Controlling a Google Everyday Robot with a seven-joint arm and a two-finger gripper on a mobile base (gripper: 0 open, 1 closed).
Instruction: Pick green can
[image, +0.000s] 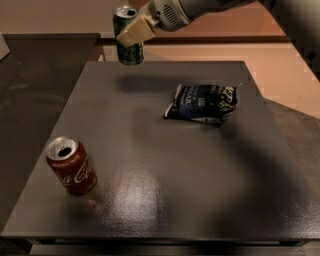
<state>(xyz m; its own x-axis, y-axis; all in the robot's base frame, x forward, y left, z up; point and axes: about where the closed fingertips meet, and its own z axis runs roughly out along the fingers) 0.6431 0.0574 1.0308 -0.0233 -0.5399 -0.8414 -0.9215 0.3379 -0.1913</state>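
1. The dark grey, flat rectangular table (150, 150) fills most of the view and carries everything except the task's can.
2. The pale grey robot arm (172, 12) reaches in from the upper right, across the table's far edge.
3. A crumpled dark blue foil snack bag (202, 103) lies flat right of centre, well apart from both cans. It has no part in the task.
4. A red aluminium cola can (71, 166) with an open silver top stands upright near the front left corner, untouched and far from the arm.
5. The small dark green aluminium can (131, 52) with pale mottled markings and a silver top is at the far left of the table, upright. Its base appears to hang just above the far edge, and a soft shadow lies on the surface below it — so it looks lifted rather than resting.
6. The gripper (132, 31) sits at the can's upper half. Its jaws are closed around the can's body, with one tan pad (135, 30) pressed flat on the near side.
7. Judged from this, reach, grasp and lift-off look done. What is left is at most carrying the can a little higher while keeping it secure.
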